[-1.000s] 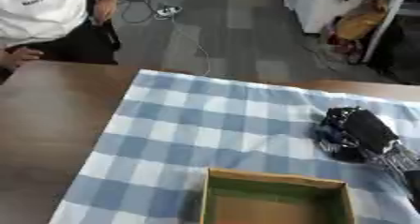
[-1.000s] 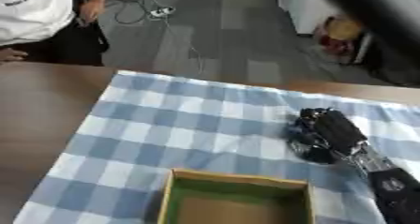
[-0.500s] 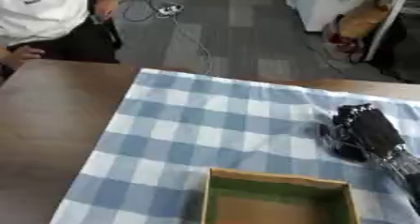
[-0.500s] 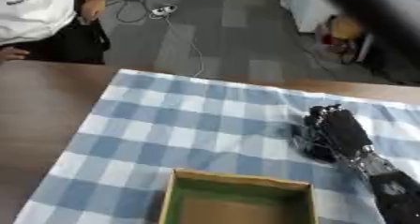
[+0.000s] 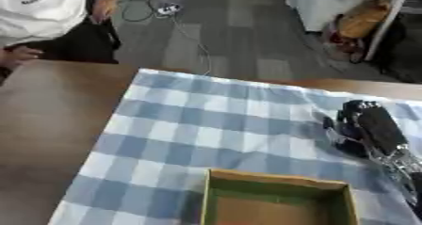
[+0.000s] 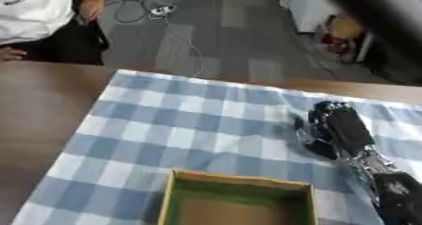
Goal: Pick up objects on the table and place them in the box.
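My right hand [image 5: 369, 126] is black and lies low over the right side of the blue-and-white checked cloth [image 5: 206, 125], back upward, its silver wrist running off toward the lower right corner. Whatever is under the palm is hidden, and I see no loose object on the cloth. The cardboard box [image 5: 276, 182], green inside, stands open at the near edge of the cloth, left of and nearer than the hand. Its inside looks empty where it shows. My left hand appears in neither view.
Bare brown table [image 5: 49, 120] lies left of the cloth. A person in a white shirt [image 5: 37, 10] stands at the far left edge, one hand on a thigh behind the table corner. Beyond the table are grey floor, cables and bags.
My right hand has risen a little over the cloth. The box and cloth have stayed put.
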### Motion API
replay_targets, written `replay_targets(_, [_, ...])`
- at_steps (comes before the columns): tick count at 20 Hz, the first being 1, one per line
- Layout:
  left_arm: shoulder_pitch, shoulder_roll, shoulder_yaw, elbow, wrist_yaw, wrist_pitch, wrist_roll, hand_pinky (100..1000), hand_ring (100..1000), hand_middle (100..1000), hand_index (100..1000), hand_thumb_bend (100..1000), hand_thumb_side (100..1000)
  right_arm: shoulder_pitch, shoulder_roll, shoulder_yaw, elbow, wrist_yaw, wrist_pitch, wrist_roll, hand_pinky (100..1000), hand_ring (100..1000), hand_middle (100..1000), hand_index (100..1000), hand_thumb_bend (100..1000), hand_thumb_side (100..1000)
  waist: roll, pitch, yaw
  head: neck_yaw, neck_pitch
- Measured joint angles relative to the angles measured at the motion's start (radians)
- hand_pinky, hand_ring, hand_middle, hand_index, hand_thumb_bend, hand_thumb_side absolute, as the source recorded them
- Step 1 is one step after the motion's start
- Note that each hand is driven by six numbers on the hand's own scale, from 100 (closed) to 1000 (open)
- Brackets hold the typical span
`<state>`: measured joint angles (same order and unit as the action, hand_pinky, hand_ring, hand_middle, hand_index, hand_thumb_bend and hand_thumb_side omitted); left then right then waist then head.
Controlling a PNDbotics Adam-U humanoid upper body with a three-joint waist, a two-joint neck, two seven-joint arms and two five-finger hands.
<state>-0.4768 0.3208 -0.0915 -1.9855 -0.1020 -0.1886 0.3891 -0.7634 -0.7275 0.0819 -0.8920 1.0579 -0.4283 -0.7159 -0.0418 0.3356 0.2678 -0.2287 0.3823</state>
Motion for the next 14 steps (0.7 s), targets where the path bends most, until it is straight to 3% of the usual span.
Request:
replay_targets(8, [0.009,0.008,0.000,0.000,0.000,0.000,0.000,701,736,919,1000,280,1000,0.000,-0.053,0.023,-0.107,-0.159,0.002,0.141,100,100,100,132,100,812,-0.005,-0.014,-0.013,0.010,0.009])
replay_targets(14, [0.015,0.010,0.000,0.000,0.000,0.000,0.000,701,734,917,1000,280,1000,0.010,-0.078,0.035,-0.188,-0.256,0.011,0.192,100,100,100,131,100,810,-0.010,-0.025,-0.017,0.010,0.017])
